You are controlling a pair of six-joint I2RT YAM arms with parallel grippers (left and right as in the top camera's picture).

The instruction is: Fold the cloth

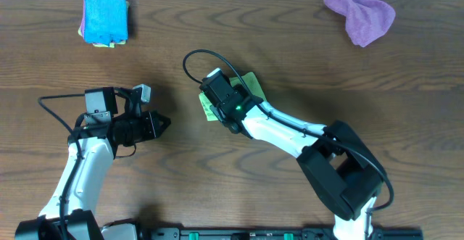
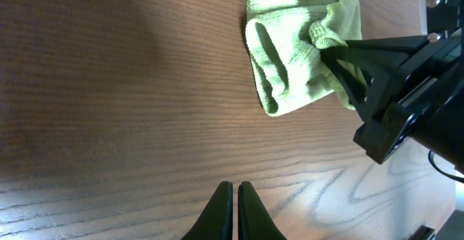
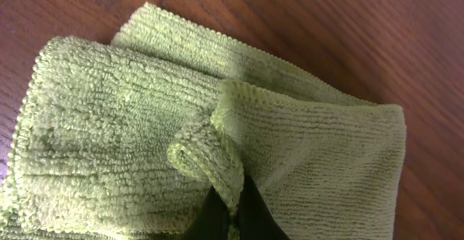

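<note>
Overhead, the green cloth [image 1: 251, 82] is seen lying near the middle of the wooden tabletop [image 1: 290, 51], largely covered by the right arm [image 1: 290, 129] above it. In the right wrist view, a raised ridge of the cloth's upper layer is pinched between the dark fingers of the right claw [image 3: 230, 212], which is clenched on that fold. The rest of the cloth is spread flat in overlapping layers. From the left wrist camera the same grip is seen toward the cloth's far side. The left claw [image 2: 235, 200] is held closed with nothing in it, its fingers pressed together, over bare wood and apart from the cloth. A folded blue cloth [image 1: 105, 19] is placed at the far left corner, and a crumpled purple cloth [image 1: 360, 15] at the far right, both well apart from the green one.
</note>
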